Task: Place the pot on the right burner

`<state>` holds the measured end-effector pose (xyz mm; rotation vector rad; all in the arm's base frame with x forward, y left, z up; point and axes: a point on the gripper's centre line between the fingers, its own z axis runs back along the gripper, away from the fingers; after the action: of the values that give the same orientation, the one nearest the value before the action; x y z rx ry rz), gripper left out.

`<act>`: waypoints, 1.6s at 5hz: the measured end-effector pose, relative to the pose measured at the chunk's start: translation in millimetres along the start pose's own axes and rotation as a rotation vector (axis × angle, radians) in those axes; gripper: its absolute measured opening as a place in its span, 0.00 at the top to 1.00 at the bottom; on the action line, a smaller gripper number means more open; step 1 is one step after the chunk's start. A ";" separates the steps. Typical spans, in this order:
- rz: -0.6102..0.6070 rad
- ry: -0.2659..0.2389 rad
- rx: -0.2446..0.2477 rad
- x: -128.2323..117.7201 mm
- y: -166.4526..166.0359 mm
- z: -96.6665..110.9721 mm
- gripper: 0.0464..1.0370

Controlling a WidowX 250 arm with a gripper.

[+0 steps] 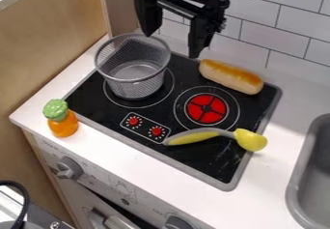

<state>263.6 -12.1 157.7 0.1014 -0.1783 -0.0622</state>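
Tool [171, 45] above the back of the cooktop [219, 175], fingers spread, grasping nothing. Pot [134, 73] below the tool and toward the view's left, upright on the left burner [164, 90], rim near one fingertip; contact or gap there, cannot tell. Step in hand, by guess: getting a grip on the pot.

Best to centre over the near part of the rim first, then lower straight, one finger inside the wall and one outside. Close gently; probably light wire mesh, likely to tip or skid if nudged off-centre. Check for a firm pinch before lifting. Lift only enough to free the base, keep level, carry across to the right burner [206, 108], below the tool and toward the view's right. Watch for the bread roll [230, 76] on the far side and the yellow-headed utensil [250, 140] on the near side; possible to clip either with a low or wide swing. Set down flat on the red disc, then let go and rise straight up.

Containers: pot, open-topped, only own base visible inside. Sink [312, 175], far to the tool's right in view, partly cut off; contents, cannot tell. Orange, green-topped toy [63, 121] on the worktop [97, 148], lower left of the tool.
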 end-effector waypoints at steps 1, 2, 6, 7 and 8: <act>0.000 0.031 0.002 -2.0 -0.3 -6.8 0.04; -0.032 0.068 0.020 20.2 13.5 -15.9 0.04; -0.147 -0.017 0.089 38.5 54.1 -64.9 0.04; -0.126 -0.052 0.107 35.6 49.2 -77.1 0.04; -0.108 -0.071 0.118 33.0 44.8 -90.1 0.04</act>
<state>314.7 38.7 79.9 0.2267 -0.2472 -0.1632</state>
